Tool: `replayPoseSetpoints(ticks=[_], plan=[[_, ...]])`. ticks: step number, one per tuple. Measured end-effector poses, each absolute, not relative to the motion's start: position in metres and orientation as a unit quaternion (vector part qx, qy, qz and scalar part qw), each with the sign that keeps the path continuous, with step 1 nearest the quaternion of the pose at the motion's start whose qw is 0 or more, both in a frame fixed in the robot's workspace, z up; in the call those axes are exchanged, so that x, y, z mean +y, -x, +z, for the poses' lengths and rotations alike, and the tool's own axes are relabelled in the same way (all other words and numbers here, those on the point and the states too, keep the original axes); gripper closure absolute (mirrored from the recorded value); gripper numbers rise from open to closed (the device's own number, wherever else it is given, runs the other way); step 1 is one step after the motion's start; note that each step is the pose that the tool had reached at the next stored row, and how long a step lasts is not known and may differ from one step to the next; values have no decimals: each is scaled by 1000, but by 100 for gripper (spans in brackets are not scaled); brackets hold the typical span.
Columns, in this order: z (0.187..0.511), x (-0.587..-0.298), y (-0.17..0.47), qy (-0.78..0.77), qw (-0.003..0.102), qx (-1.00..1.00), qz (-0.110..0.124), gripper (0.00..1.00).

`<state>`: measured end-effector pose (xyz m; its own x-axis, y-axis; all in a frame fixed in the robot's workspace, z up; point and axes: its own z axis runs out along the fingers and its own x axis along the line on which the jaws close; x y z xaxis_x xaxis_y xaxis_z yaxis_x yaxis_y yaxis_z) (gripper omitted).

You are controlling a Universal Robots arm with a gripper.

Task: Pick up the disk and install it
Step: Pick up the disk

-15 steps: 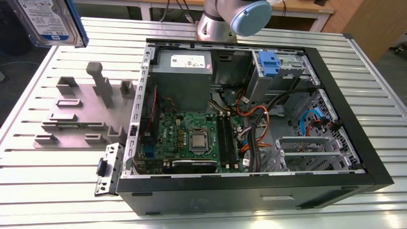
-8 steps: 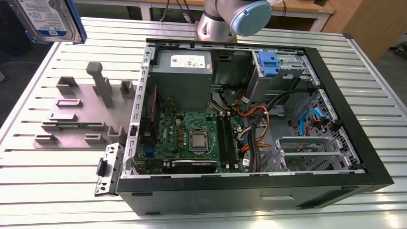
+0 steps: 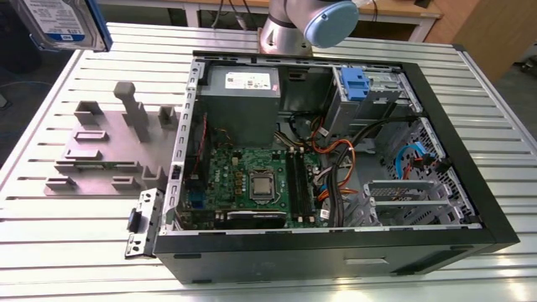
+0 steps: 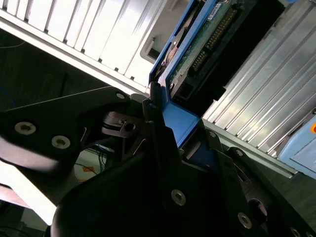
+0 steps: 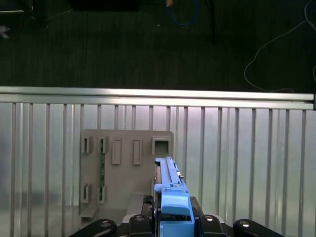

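My jaws are closed on the disk (image 5: 169, 190), narrowed to its thickness. My two black fingers (image 4: 160, 143) press its two flat faces, and its blue rail runs out between them. My gripper (image 5: 173, 219) carries nothing else: one disk, held edge-on in the first wrist view. In the second wrist view the disk's green circuit-board side and a row of connector pins show just past my fingertips.

Past the disk's far end, and not touching it, lies one grey holder (image 5: 123, 170) with upright posts and rectangular pockets. It rests on the one slatted metal table (image 5: 247, 163).

In the exterior view the disk (image 3: 60, 24) hangs in the air off a corner of the table, its white and blue label showing, well apart from the holder (image 3: 109, 148).

Farther from my jaws sits one open computer case (image 3: 470, 189). It holds one green motherboard (image 3: 251, 176), one grey power supply (image 3: 243, 85) and one metal drive cage with a blue latch (image 3: 353, 85).
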<state>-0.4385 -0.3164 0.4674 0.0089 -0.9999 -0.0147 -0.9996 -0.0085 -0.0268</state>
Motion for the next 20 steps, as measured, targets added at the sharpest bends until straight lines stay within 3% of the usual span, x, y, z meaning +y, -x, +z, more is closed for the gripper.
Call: replayPoseSetpoints(ticks=[20], plan=[[468,-325,438,710,14,704,-5,64]])
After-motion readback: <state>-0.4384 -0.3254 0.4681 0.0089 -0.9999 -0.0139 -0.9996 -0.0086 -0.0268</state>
